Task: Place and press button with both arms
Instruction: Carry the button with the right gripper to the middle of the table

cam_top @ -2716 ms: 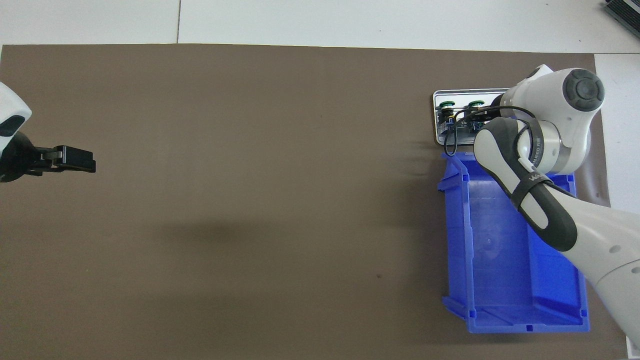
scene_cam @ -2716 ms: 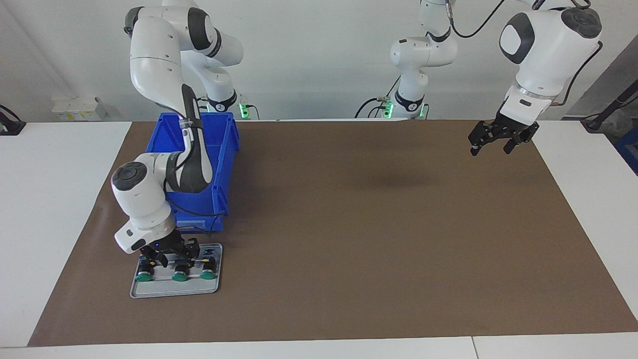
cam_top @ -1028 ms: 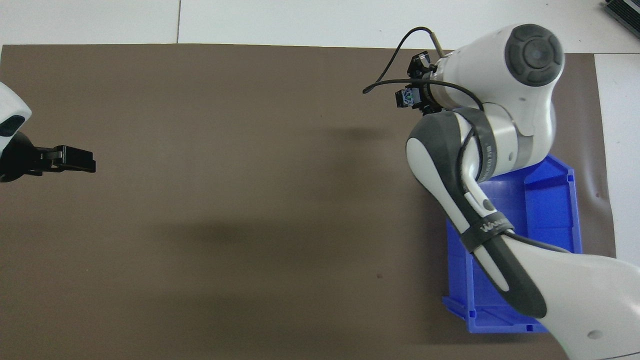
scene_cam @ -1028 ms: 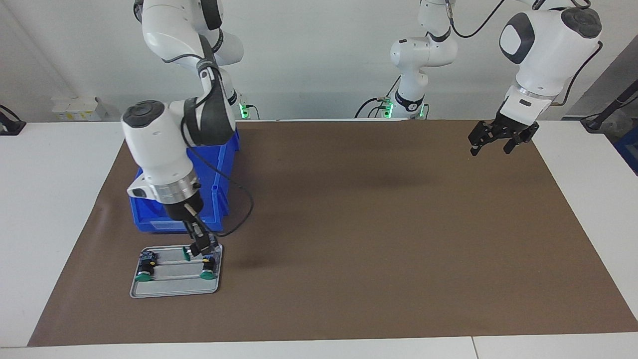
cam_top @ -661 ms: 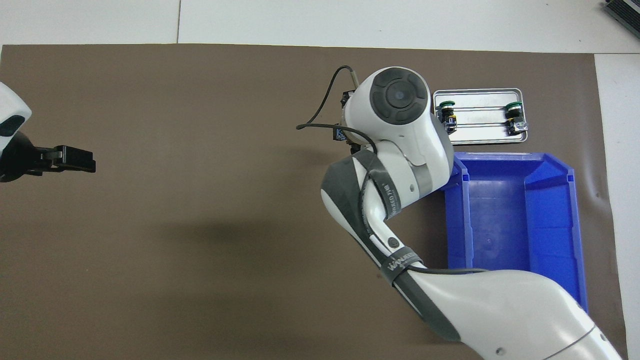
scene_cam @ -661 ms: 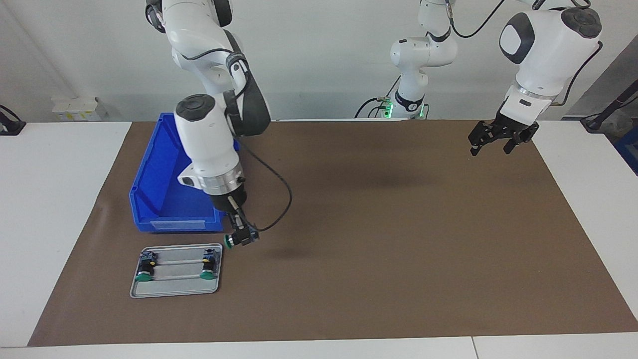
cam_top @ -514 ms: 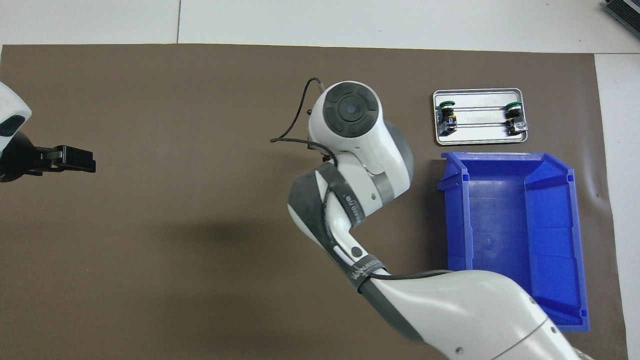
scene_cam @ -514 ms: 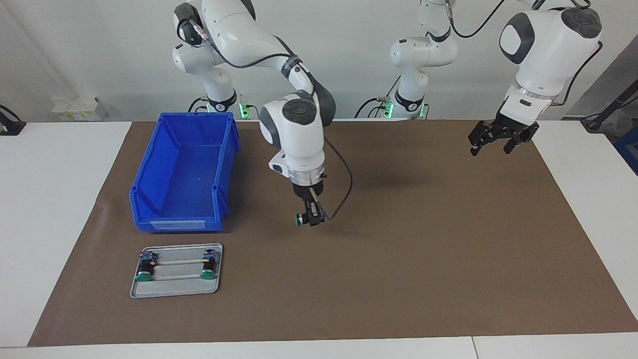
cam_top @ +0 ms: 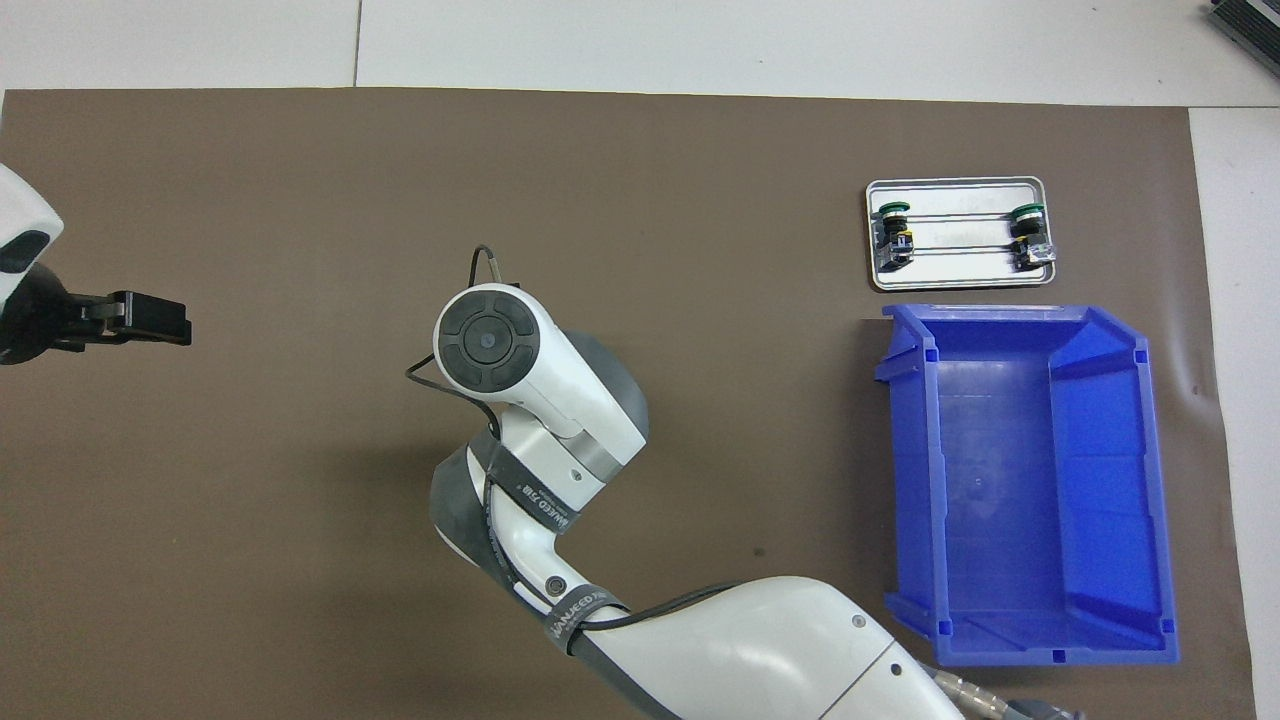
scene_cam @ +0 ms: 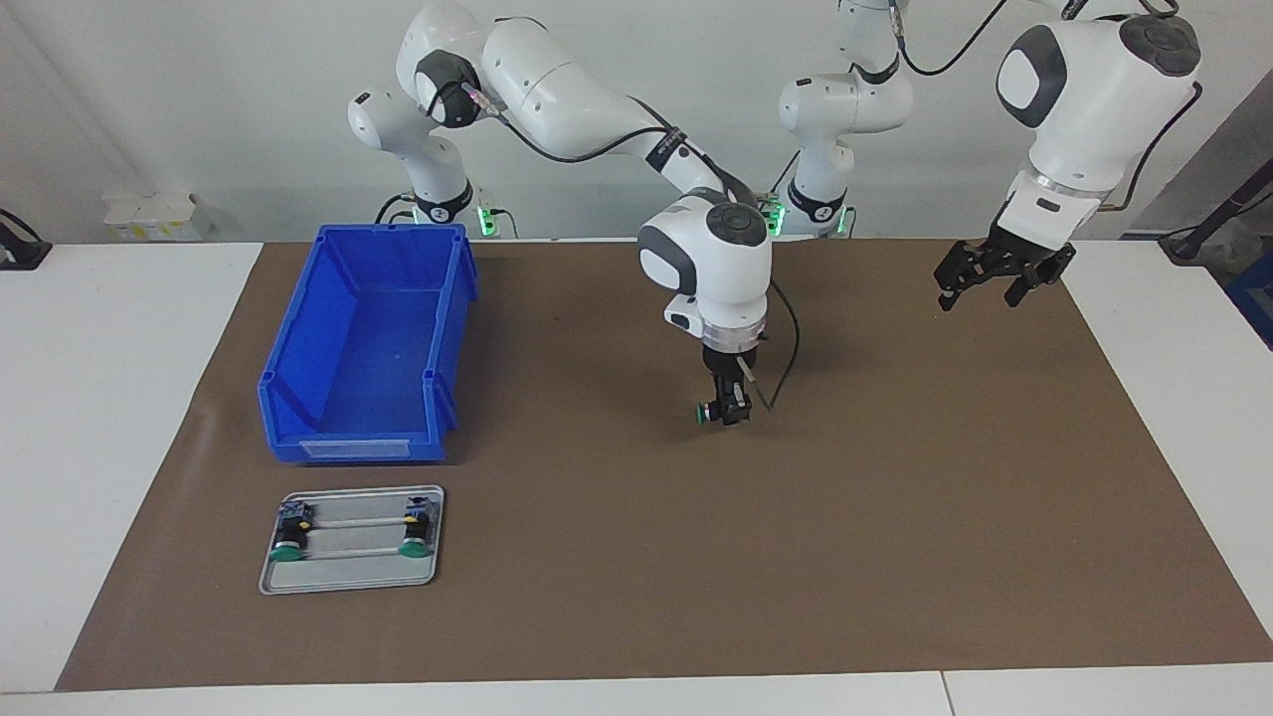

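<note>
Facing view: the button [scene_cam: 712, 412] is being held in the closed right gripper [scene_cam: 729, 411], raised over the middle of the brown mat [scene_cam: 895, 517]. The blue bin [scene_cam: 368, 348] and tray [scene_cam: 348, 582] are being left toward the right arm's end. The left gripper [scene_cam: 995, 281] is being kept open, waiting over the mat's other end.

A white arm [cam_top: 540, 400] reaches over the middle of the brown mat [cam_top: 300, 200]. A blue bin [cam_top: 1025, 480] sits beside a metal tray [cam_top: 958, 284] holding two buttons [cam_top: 893, 225].
</note>
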You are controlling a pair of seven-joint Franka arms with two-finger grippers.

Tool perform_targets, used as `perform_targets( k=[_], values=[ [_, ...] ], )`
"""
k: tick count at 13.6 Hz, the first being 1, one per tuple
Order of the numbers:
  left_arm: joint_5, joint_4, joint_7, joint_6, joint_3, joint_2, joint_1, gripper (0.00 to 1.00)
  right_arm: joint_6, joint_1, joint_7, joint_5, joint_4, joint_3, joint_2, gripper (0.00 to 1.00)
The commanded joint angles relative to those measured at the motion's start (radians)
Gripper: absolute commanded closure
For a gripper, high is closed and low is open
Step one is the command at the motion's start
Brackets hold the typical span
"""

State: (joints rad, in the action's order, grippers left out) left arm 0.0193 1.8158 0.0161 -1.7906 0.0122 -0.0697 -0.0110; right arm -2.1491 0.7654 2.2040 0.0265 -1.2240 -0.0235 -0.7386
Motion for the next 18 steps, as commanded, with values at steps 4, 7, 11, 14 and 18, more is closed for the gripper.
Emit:
perform_targets(
  k=[4, 7, 11, 14, 18],
  values=[
    [-0.016, 0.033, -0.010, 0.002, 0.003, -0.033, 0.005, 0.00, -0.057, 0.043, 0.086, 0.078, 0.012, 0.000, -0.065, 1.00],
    [-0.016, 0.033, -0.010, 0.002, 0.003, -0.033, 0.005, 0.00, -0.051, 0.051, 0.097, 0.092, 0.014, 0.000, -0.074, 1.00],
    [-0.016, 0.033, -0.008, 0.002, 0.003, -0.033, 0.005, 0.00, -0.057, 0.072, 0.097, 0.118, 0.012, 0.000, -0.071, 0.28],
    [-0.016, 0.033, -0.008, 0.002, 0.003, -0.033, 0.005, 0.00, -0.040, 0.074, 0.086, 0.173, 0.012, 0.002, -0.041, 0.00],
    [-0.016, 0.033, -0.010, 0.002, 0.003, -0.033, 0.005, 0.00, 0.000, 0.026, -0.053, 0.171, -0.012, 0.000, 0.048, 0.00]
  ],
)
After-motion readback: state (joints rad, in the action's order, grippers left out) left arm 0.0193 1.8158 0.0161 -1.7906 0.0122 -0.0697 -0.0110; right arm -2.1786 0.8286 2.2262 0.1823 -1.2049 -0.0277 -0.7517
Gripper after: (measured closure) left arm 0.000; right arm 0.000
